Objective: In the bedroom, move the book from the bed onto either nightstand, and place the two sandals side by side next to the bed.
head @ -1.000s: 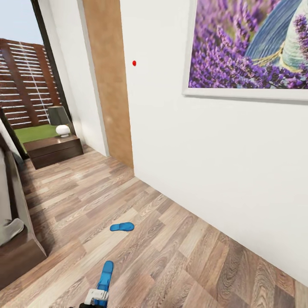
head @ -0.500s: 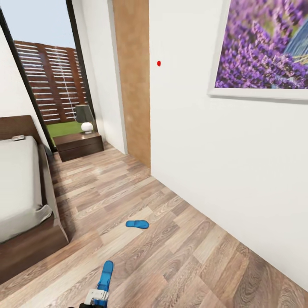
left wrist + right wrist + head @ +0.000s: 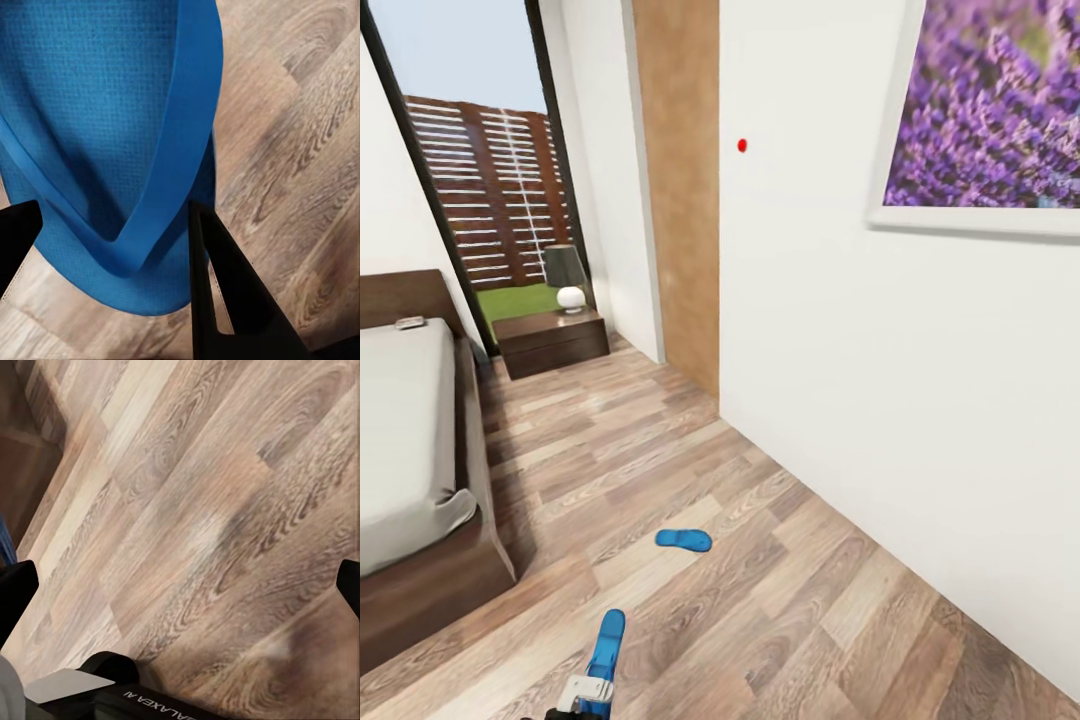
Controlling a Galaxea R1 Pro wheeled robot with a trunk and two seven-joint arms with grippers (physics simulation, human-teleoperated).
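Turning slightly to its left, the robot's head still takes in the bed (image 3: 410,440) and the nightstand (image 3: 552,340) under the window, with the wall painting (image 3: 1000,110) still at the upper right of what it sees; nothing on the floor has shifted. The left gripper (image 3: 112,225) stands low in front of the trunk with its fingers closed on a blue sandal (image 3: 607,640), the strap caught between them. Ahead of that gripper and a little to its right, the other sandal (image 3: 684,540) lies flat on the planks, well apart from the bed frame. The right gripper (image 3: 180,577) hangs over bare floor, jaws spread wide, holding nothing. I'd say the sandal step is half in hand: next the carried sandal wants setting down beside its mate, close along the bed. A small dark thing near the headboard may be the book (image 3: 408,322); too small to tell.
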